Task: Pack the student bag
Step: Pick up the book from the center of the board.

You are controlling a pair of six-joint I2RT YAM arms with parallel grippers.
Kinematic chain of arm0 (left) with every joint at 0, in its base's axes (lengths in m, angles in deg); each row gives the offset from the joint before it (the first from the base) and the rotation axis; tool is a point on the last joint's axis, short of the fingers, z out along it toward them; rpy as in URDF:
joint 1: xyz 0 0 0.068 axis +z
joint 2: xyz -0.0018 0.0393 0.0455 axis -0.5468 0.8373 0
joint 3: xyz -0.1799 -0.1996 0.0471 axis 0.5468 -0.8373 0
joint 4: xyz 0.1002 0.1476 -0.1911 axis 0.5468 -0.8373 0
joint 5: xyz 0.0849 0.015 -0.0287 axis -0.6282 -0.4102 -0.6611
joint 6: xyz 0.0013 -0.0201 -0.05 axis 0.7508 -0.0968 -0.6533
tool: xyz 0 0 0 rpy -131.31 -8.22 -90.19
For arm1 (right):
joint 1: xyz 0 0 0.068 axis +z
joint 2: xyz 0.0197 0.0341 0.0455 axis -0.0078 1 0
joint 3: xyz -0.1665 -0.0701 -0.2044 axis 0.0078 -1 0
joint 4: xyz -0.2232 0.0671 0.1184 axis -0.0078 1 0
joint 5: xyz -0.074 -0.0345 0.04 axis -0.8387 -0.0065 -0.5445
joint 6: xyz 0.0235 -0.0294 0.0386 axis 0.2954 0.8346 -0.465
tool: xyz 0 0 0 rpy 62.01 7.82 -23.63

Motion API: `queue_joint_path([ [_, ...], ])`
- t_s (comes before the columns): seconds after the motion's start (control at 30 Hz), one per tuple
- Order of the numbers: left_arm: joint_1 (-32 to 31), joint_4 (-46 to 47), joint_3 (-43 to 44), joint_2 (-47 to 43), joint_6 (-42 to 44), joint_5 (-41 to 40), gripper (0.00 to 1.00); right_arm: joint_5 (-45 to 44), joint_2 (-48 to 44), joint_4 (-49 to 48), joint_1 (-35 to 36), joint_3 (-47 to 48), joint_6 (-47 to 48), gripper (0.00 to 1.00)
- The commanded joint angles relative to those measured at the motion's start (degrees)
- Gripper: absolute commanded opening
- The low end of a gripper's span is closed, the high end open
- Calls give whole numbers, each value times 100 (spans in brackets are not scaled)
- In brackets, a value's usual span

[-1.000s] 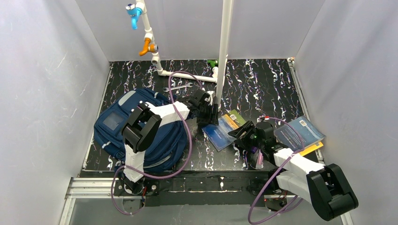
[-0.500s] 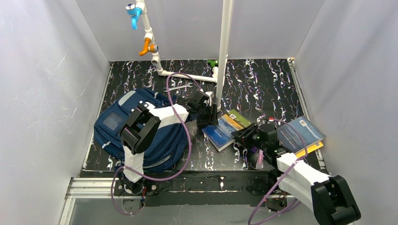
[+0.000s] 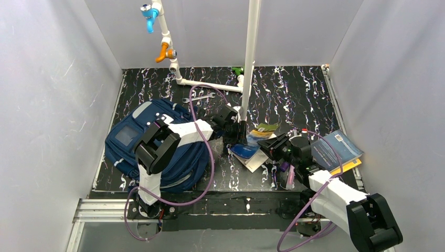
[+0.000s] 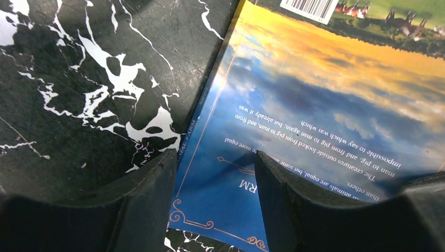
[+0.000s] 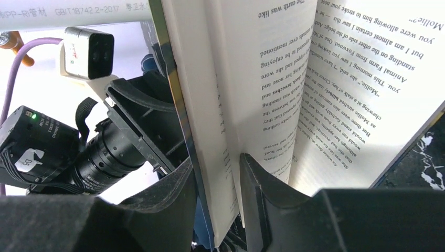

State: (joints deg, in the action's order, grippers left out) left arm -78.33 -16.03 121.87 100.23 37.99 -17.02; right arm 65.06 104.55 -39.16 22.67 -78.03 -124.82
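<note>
The navy student bag (image 3: 123, 142) lies at the left of the black marbled table, under my left arm. A blue and orange paperback (image 3: 251, 148) lies right of it, with its right side raised and white pages showing. My left gripper (image 3: 235, 137) is open, its fingers straddling the blue cover (image 4: 315, 89) near the book's corner (image 4: 215, 176). My right gripper (image 3: 277, 149) is shut on the book's cover and a sheaf of pages (image 5: 246, 79), and holds them upright between its fingers (image 5: 218, 181).
A second blue book (image 3: 336, 148) lies on a yellow one at the right edge. A white upright pipe (image 3: 251, 58) stands just behind the left gripper. A pipe run with blue and orange valves (image 3: 167, 52) and a wrench (image 3: 197, 98) are at the back. Grey walls close in three sides.
The right gripper has lifted the book's right side, so the book has opened and tipped up. The left gripper has shifted slightly nearer, onto the cover.
</note>
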Motion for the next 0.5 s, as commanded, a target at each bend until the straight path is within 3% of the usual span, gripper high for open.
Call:
queue_joint_path([
  [0.0, -336, -518, -254, -249, -129, 515, 54, -79, -149, 704, 44, 288, 326, 40],
  [0.07, -337, -626, -242, -293, -56, 450, 54, -204, -259, 1369, 44, 471, 541, 35],
  [0.17, -355, -808, -191, -371, 116, 347, 57, -247, -346, 1596, 44, 554, 717, 29],
  [0.27, -387, -1008, -97, -490, 339, 251, 63, -254, -260, 1958, 40, 780, 917, 4],
  [0.3, -416, -1055, -94, -589, 431, 201, 66, -243, -262, 1981, 44, 812, 936, 1],
  [0.47, -749, -1234, -324, -1582, 1212, -636, 77, -253, -361, 2454, 44, 1138, 863, 1],
])
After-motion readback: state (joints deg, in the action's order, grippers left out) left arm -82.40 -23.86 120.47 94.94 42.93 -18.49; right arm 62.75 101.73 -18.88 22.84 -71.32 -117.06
